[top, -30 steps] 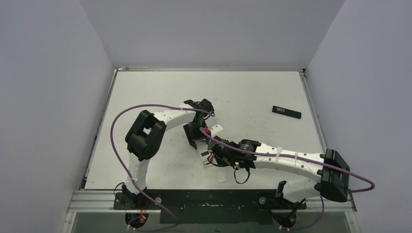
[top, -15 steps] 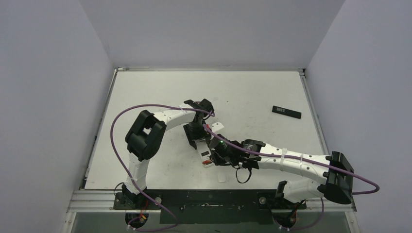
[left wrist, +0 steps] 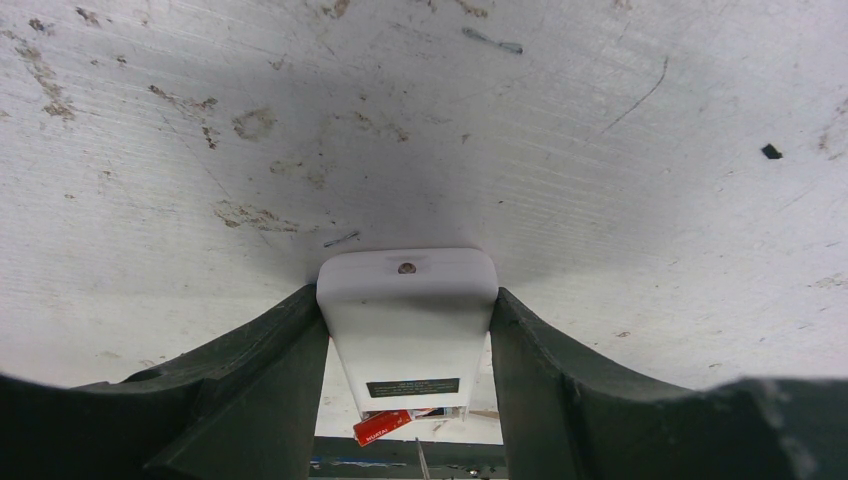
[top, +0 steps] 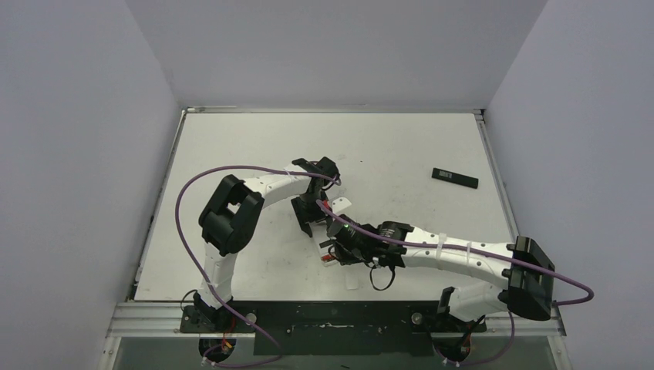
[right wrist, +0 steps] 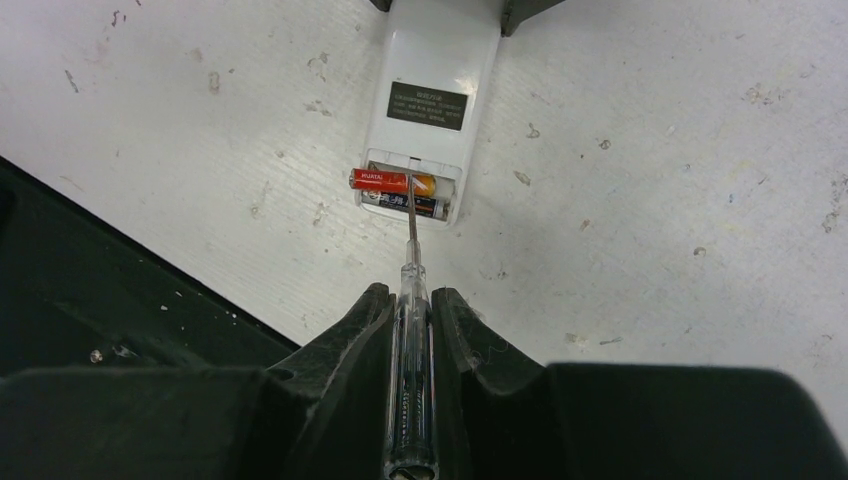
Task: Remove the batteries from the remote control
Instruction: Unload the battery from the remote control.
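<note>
A: Status of the left hand (left wrist: 405, 300)?
B: It's clamped on both sides of the white remote (left wrist: 407, 330), which lies back-up on the table (left wrist: 200, 120).
A: And the right hand (right wrist: 410, 300)?
B: Pinched tight on a screwdriver (right wrist: 411, 340), tip in the open bay. The red battery (right wrist: 392, 181) is skewed, one end past the bay's edge. The dark battery (right wrist: 412, 204) lies beside it.

Centre: left gripper (left wrist: 407, 300) is clamping both long sides of the white remote (left wrist: 407, 340), closing off side access there. Near end: right gripper (right wrist: 411, 297) is gripping a screwdriver (right wrist: 412, 420) whose tip is resting at the remote's open end, filling that approach. Both arms are crowding mid-table (top: 231, 139). The left and far margins are lying open, and a black plate (top: 454, 178) is sitting far right.
</note>
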{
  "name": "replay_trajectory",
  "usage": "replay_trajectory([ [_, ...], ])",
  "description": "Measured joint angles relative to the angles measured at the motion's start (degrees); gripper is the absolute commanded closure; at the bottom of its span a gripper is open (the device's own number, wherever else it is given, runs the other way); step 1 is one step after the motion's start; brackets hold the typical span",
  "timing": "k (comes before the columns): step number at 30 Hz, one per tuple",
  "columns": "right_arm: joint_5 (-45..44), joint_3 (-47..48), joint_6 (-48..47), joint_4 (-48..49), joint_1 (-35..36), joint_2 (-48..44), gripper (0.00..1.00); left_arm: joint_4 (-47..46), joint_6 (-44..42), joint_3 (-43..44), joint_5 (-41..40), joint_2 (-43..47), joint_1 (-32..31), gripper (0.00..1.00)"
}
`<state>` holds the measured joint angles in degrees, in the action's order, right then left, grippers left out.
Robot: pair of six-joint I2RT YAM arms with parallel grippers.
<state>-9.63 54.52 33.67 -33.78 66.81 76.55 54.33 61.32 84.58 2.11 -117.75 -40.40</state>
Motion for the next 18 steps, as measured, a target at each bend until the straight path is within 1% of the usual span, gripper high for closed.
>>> replay_trajectory([
  [12,-0.92,-0.5,-0.22,-0.9,0.0,0.37,0.95,0.0,0.0,0.0,0.02,0.0,0.0,1.0],
  [18,-0.96,-1.84,-0.2,-0.66,0.0,2.21,0.95,0.02,0.0,0.0,0.02,0.0,0.0,1.0],
])
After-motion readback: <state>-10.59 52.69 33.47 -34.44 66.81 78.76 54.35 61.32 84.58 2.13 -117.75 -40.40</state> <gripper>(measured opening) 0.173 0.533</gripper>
